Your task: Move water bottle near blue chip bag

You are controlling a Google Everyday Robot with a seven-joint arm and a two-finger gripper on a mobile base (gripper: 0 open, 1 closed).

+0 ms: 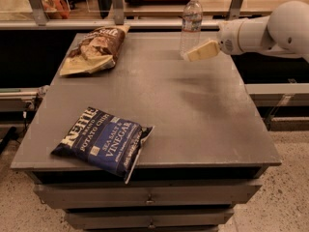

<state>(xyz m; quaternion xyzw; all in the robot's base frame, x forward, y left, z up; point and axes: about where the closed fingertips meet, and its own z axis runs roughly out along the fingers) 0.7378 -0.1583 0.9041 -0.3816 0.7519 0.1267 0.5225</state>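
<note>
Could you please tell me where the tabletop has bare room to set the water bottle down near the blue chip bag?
The table is bare across its centre and right side, right of the blue chip bag. The back edge is busier: the brown chip bag back left, the water bottle back centre, the gripper just beside it.

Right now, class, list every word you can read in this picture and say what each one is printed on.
"KETTLE BRAND POTATO CHIPS": on the dark navy-blue flat chip bag at the front of the grey table.
"SEA SALT & VINEGAR": same bag.
Too blurred to read: lettering on the brown-and-tan chip bag.
Too small to read: label on the clear plastic water bottle.
No text: the cream gripper, low beside the bottle.
</note>
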